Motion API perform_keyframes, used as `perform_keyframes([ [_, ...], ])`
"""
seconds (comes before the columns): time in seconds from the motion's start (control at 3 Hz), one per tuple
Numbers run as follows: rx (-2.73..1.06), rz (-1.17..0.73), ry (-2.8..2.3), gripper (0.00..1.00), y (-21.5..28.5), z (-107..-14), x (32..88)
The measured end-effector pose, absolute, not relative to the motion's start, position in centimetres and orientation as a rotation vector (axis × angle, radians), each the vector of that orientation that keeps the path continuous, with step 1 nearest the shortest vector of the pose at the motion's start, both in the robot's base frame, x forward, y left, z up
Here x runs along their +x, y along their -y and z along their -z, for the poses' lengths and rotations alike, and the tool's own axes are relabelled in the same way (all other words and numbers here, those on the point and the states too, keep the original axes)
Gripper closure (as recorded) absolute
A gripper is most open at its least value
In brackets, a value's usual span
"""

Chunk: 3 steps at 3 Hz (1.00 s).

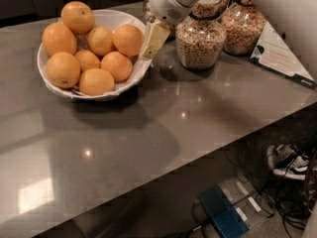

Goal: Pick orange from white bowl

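A round, deep-orange orange lies at the right of the pile in a wide, shallow white bowl on our grey bench. The cream pincer hangs just beside the bowl's rim; we cannot tell whether it is spread.

Nothing legible: the printed card, well apart from the gripper at the rim of the white bowl, carries print too small to read

Table holds bowl, jars, perhaps leaflet; jaws above.
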<state>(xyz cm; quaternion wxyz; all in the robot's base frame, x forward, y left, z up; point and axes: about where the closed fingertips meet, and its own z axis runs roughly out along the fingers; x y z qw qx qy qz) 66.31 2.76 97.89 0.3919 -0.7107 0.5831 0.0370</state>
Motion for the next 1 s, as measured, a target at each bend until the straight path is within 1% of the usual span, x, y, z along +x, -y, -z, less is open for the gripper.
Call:
perform_keyframes([
  [0.67, -1.821, -0.093, -1.466, 0.14, -3.73, -97.86, 67.47],
  [1.0, -1.828, -0.105, -1.468, 0.19, -4.01, -97.46, 67.8],
])
